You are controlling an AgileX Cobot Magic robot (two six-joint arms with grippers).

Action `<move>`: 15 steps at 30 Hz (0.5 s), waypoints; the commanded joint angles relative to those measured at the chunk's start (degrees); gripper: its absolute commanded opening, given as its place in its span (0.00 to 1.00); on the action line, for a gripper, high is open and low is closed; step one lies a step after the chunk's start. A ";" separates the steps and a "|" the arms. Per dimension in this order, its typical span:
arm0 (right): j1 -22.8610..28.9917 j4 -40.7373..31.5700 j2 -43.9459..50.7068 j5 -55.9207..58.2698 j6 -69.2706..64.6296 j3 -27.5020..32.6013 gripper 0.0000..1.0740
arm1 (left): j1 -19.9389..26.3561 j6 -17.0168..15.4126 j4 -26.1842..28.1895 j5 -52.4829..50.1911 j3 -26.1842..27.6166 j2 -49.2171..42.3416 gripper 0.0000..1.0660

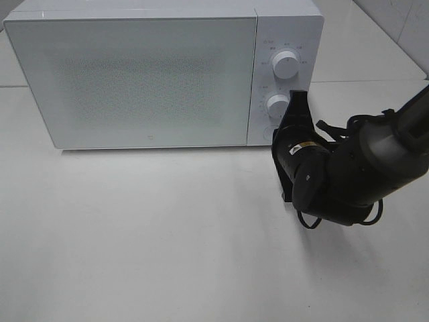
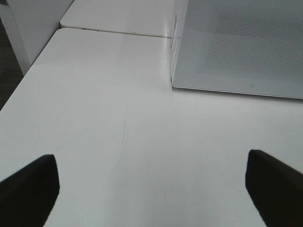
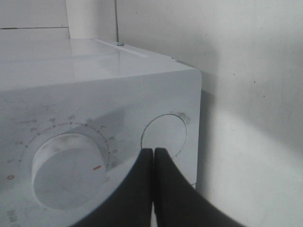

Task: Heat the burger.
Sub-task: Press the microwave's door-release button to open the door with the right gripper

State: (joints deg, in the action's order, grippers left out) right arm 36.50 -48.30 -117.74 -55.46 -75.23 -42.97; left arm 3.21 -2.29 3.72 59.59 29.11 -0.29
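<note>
The burger is out of view. A white microwave (image 1: 134, 74) stands at the back of the table with its door shut. My right gripper (image 1: 298, 95) is shut with nothing in it, and its tips point at the control panel. In the right wrist view the shut gripper (image 3: 153, 152) sits just before the round button (image 3: 165, 132), beside the timer knob (image 3: 66, 170). Whether the tips touch the button I cannot tell. My left gripper (image 2: 151, 182) is open over bare table, with the microwave's corner (image 2: 175, 71) ahead of it. The high view does not show the left gripper.
Two white knobs (image 1: 286, 64) (image 1: 277, 106) sit one above the other on the microwave's right panel. The right arm (image 1: 355, 174) reaches in from the right edge. White table (image 1: 167, 235) spreads in front of the microwave. A seam between tabletops (image 2: 118, 32) runs behind.
</note>
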 commanded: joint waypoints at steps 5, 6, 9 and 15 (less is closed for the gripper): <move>-1.15 1.38 -1.78 1.60 -0.57 -2.75 0.00 | 0.23 -0.11 0.17 -0.29 -0.29 -1.09 0.94; -1.15 1.38 -1.78 1.60 -0.57 -2.75 0.00 | 0.23 -0.11 0.17 -0.29 -0.29 -1.09 0.94; -2.23 1.55 -2.35 2.23 -0.34 -4.01 0.00 | 0.23 -0.11 0.17 -0.29 -0.29 -1.09 0.94; -3.09 2.52 -3.67 2.98 -0.40 -5.44 0.00 | 0.23 -0.11 0.17 -0.29 -0.29 -1.09 0.94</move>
State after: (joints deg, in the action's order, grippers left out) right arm 33.69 -46.70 -121.30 -53.06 -75.29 -47.73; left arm 3.21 -2.29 3.72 59.59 29.11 -0.29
